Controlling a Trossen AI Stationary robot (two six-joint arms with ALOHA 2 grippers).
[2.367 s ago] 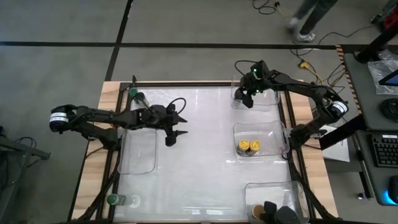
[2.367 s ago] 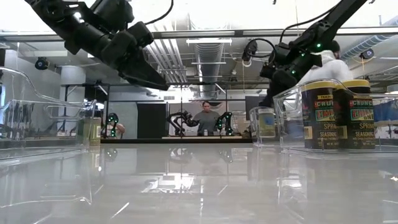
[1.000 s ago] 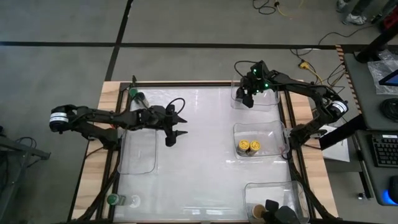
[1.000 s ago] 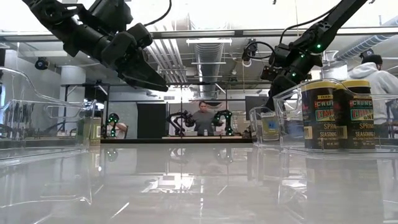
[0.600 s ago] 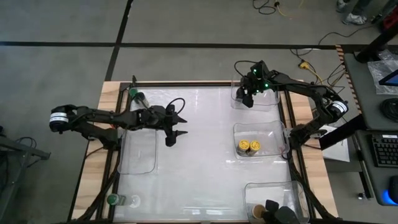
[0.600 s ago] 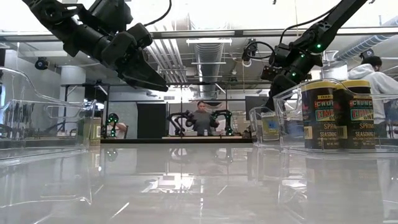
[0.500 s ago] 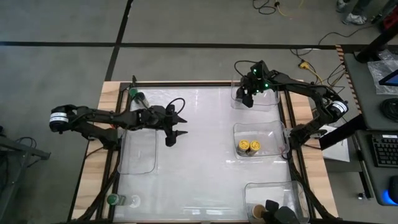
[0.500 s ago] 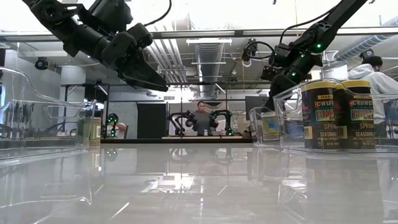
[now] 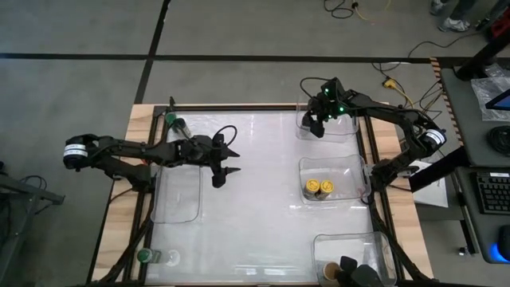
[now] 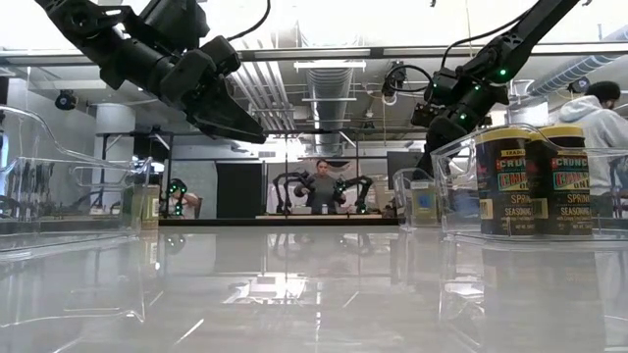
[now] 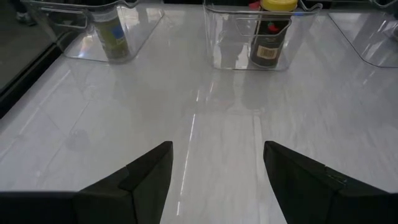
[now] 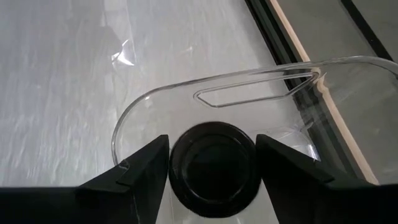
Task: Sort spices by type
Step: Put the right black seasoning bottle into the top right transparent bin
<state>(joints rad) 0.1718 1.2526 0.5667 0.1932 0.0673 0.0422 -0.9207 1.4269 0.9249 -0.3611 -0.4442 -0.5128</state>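
black-lid jar (image 12: pixel 212 163) sits between the right gripper (image 12: pixel 211 180) fingers, inside the far-right clear bin (image 9: pixel 348 127). whether the fingers actually press the jar: cannot tell from the right wrist view, they sit just beside the lid on both sides. right gripper is over that bin's inner end, arm reaching in from the table's right edge.

two yellow-lid jars (image 9: pixel 318 188) stand side by side, touching, in the middle right bin (image 9: pixel 351 171) (labels show in the low view (image 10: pixel 533 179)). near-right bin (image 9: pixel 374 243) holds a tan-lid jar (image 9: pixel 331 273), a black thing shows next to it.

green-lid jar (image 9: pixel 170 120) stands at the far-left corner. second green-lid jar (image 9: pixel 144 257) at the near-left corner. large left bin (image 9: pixel 195 199) lies along the left side.

left gripper (image 9: pixel 223 163) hangs above the table (image 9: pixel 255 215) centre-left, fingers spread wide, holding nothing. in the left wrist view it faces the yellow-lid pair across bare tabletop.

a person sits at a desk in the room behind (image 10: pixel 322 188), another stands at the right edge (image 10: pixel 601 103).
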